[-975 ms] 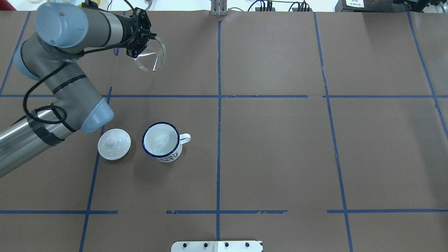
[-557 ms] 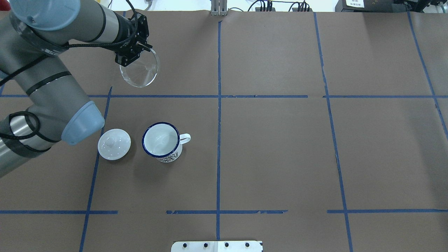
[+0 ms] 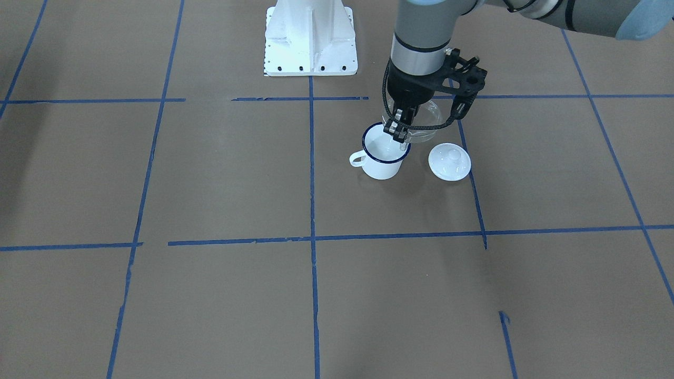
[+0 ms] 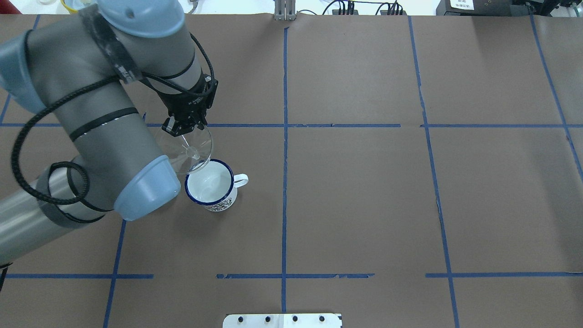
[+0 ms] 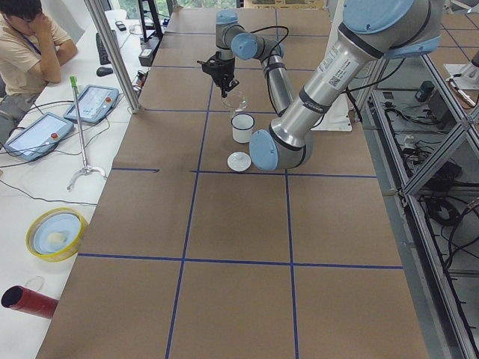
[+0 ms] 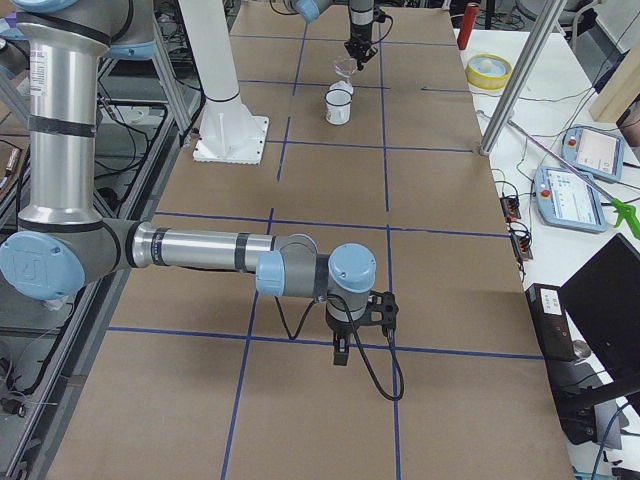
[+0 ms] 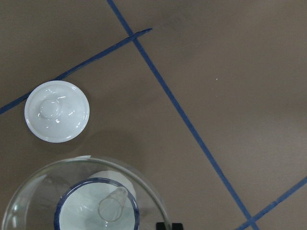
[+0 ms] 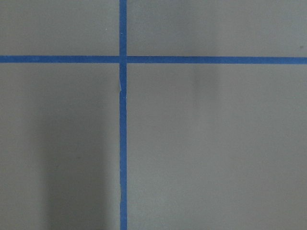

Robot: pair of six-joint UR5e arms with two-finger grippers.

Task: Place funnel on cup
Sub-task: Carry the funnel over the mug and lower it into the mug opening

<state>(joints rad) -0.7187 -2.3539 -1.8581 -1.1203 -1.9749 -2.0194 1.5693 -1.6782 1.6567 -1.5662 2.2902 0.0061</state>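
Observation:
My left gripper (image 4: 182, 128) is shut on the rim of the clear funnel (image 4: 183, 149) and holds it in the air, rim up. The funnel overlaps the far-left edge of the white mug with the blue rim (image 4: 210, 182). From the front, the gripper (image 3: 398, 131) and funnel (image 3: 424, 122) hang just above and behind the mug (image 3: 383, 153). In the left wrist view the spout (image 7: 113, 206) lines up over the mug's opening (image 7: 76, 216). My right gripper (image 6: 340, 351) hangs low over the table far from the mug; it is open.
The white knobbed lid (image 3: 449, 161) lies beside the mug, hidden under my left arm in the overhead view. A white base plate (image 3: 309, 37) stands at the robot's side. An operator (image 5: 28, 41) sits past the table's far side.
My left arm swung the funnel from the far left of the table toward the mug. The arm now covers the lid in the overhead view.

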